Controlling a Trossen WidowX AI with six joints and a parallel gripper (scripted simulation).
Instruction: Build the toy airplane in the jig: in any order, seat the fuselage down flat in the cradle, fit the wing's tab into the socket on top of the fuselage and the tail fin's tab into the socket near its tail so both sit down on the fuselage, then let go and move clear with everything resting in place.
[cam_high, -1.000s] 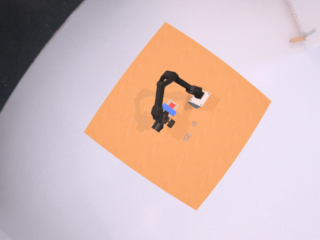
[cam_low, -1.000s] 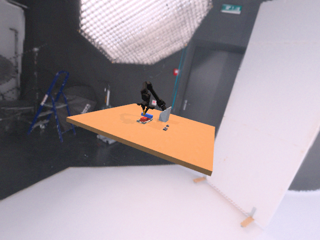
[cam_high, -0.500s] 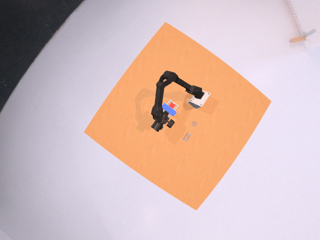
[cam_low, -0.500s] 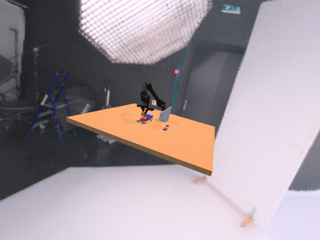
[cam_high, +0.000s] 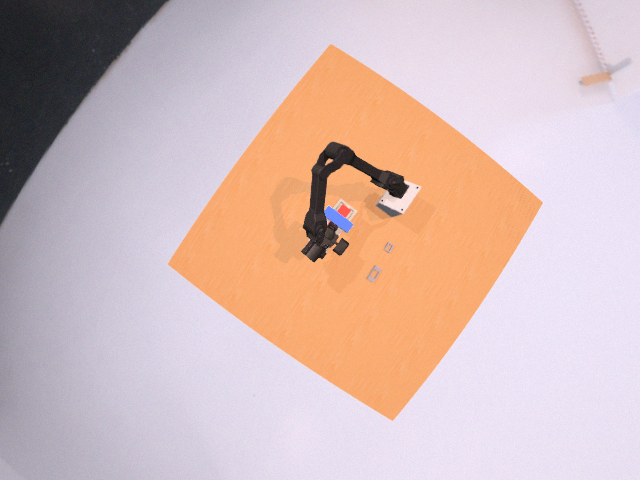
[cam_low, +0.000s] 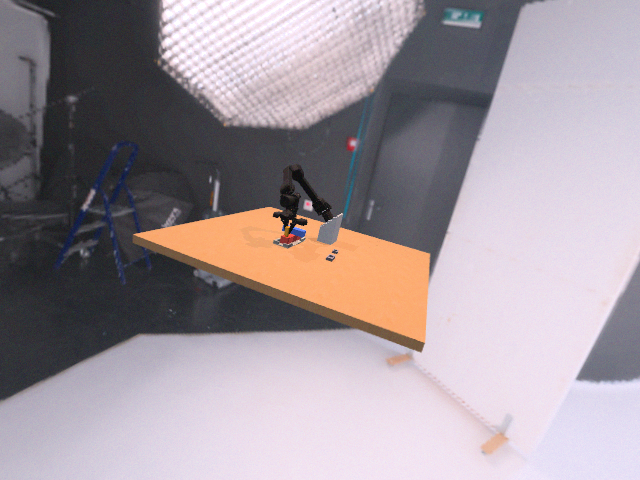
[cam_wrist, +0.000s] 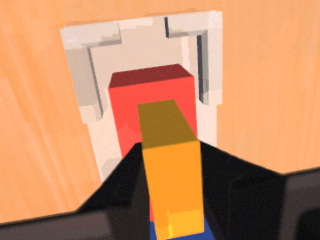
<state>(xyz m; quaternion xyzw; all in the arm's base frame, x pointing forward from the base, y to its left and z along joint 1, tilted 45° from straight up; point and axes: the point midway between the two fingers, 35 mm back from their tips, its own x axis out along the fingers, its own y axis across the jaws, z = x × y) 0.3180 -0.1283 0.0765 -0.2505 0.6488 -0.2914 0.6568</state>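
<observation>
Gripper (cam_high: 332, 228) (cam_low: 287, 230) (cam_wrist: 171, 165): clamped on the tail fin (cam_low: 286, 231) (cam_wrist: 173, 175), one finger each side.
Tail fin: directly between the fingertips, over the fuselage (cam_high: 344, 210) (cam_low: 287, 238) (cam_wrist: 130, 110); contact below cannot be told.
Tail socket: hidden; probably beneath the fin, so the coming move is likely downward.
Fuselage: in the cradle (cam_high: 353, 209) (cam_wrist: 212, 60), long axis along it.
Wing (cam_high: 339, 219) (cam_low: 298, 233) (cam_wrist: 208, 233): crosswise, right of the fin in the exterior view.
Count: one fin, one fuselage, one wing, one cradle, two grey frames (cam_high: 377, 267) (cam_low: 330, 257).
</observation>
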